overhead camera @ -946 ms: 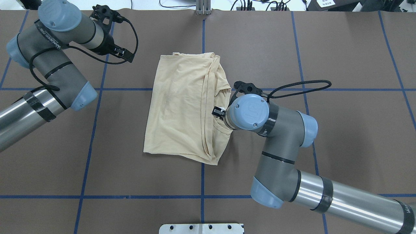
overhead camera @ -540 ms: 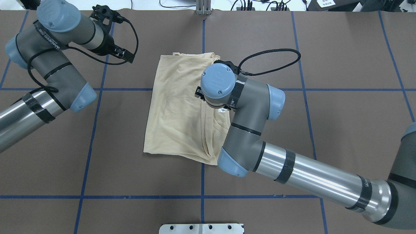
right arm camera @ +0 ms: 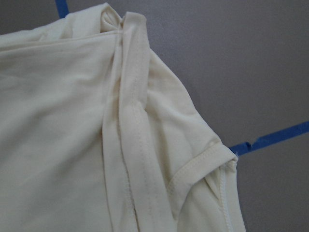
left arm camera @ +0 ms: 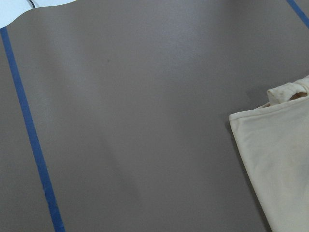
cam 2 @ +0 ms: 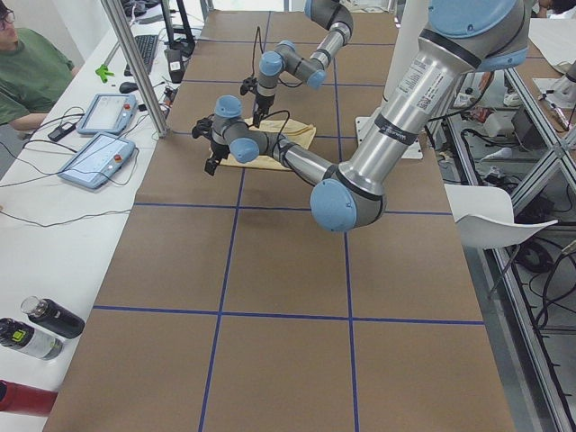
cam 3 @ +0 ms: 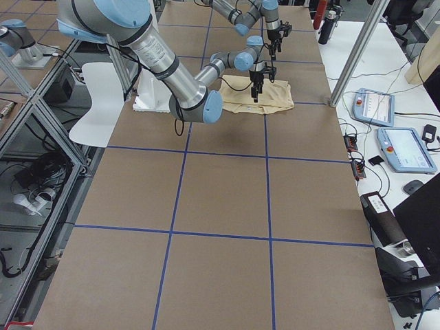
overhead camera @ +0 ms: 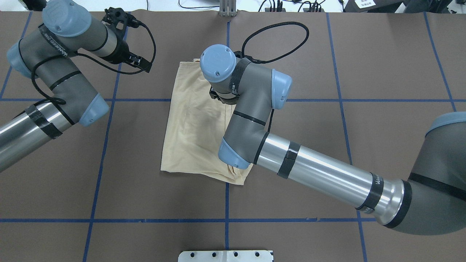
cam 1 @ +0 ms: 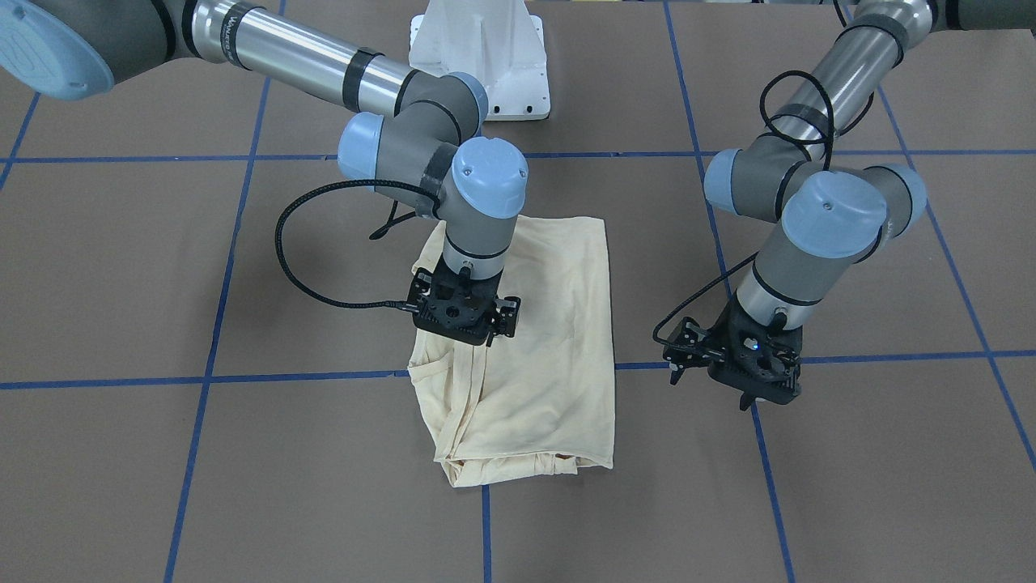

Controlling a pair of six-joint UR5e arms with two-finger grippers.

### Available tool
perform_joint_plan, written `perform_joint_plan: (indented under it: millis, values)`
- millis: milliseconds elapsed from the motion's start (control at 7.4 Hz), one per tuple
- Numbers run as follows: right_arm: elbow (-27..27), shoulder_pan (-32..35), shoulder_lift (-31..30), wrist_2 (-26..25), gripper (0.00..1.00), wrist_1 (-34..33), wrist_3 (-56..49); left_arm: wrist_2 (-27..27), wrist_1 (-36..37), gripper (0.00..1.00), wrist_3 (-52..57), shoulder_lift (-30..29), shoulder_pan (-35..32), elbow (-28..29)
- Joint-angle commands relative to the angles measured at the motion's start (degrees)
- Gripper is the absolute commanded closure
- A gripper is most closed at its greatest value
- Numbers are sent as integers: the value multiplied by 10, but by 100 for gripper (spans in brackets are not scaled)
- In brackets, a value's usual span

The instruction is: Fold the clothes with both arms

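The clothes are one cream shirt (overhead camera: 193, 123), folded into a rough rectangle and lying flat mid-table (cam 1: 558, 356). My right gripper (cam 1: 463, 324) hangs just above the shirt's far part, open, with no cloth lifted in it. In the overhead view its own wrist hides the fingers. The right wrist view looks straight down on a sleeve fold and hem of the shirt (right arm camera: 125, 135). My left gripper (cam 1: 709, 390) hovers open over bare table beside the shirt's far corner (overhead camera: 140, 62). That corner of the shirt (left arm camera: 275, 159) shows in the left wrist view.
Blue tape lines (overhead camera: 226, 203) grid the brown table. The white pedestal base (cam 1: 486, 48) stands at the robot's side. Beyond the table's far edge a side bench holds tablets (cam 2: 97, 157) and bottles (cam 2: 40, 328), with a person (cam 2: 27, 76) seated there.
My right arm has swept from the shirt's neck edge across and away, over its far part. The shirt's outline has stayed put. The left arm has barely moved.
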Motion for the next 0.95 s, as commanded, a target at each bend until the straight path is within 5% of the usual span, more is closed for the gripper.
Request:
perform_joint_plan:
  millis: [0,811]
  values:
    - [-59,10,37,4,0,0,-54,-1,-1,0,0,0,0,0]
    - [-100,13,48,-1,0,36,-86,-7,-4,0,0,0,3,1]
